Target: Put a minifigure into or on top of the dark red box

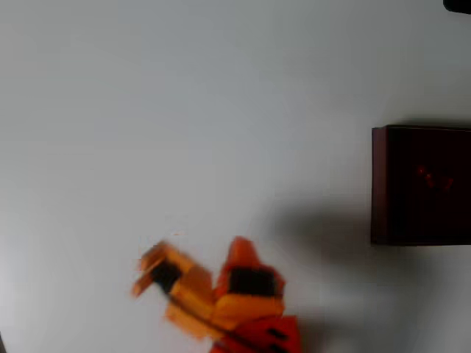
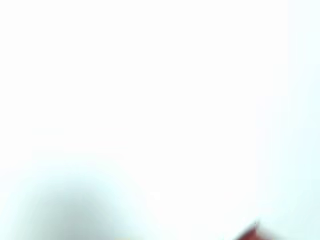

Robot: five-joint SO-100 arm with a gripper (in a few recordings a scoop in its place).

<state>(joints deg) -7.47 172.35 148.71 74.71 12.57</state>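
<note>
Your orange gripper (image 1: pixel 193 276) sits low on the white table (image 1: pixel 184 110) in the overhead view, at about 7 o'clock from the picture's centre. It is badly blurred. Two orange prongs point up and to the left, but you cannot tell whether they are parted or closed, or whether anything sits between them.

Further right, at about 3 o'clock against the edge, stands the dark red box (image 1: pixel 421 184), well apart from the arm. Faint red flecks show in its near-black interior; they may be the minifigure (image 1: pixel 434 179), though the blur leaves that unsure.

The likely trouble is judging from these pictures at all: you could go after a figure that is already in the box, or sweep the arm into its wall.

The table is bare, matte and evenly lit, with a soft shadow left of the box. In the wrist view it is washed out, with a dark red sliver (image 2: pixel 250 233) at 5 o'clock.
</note>
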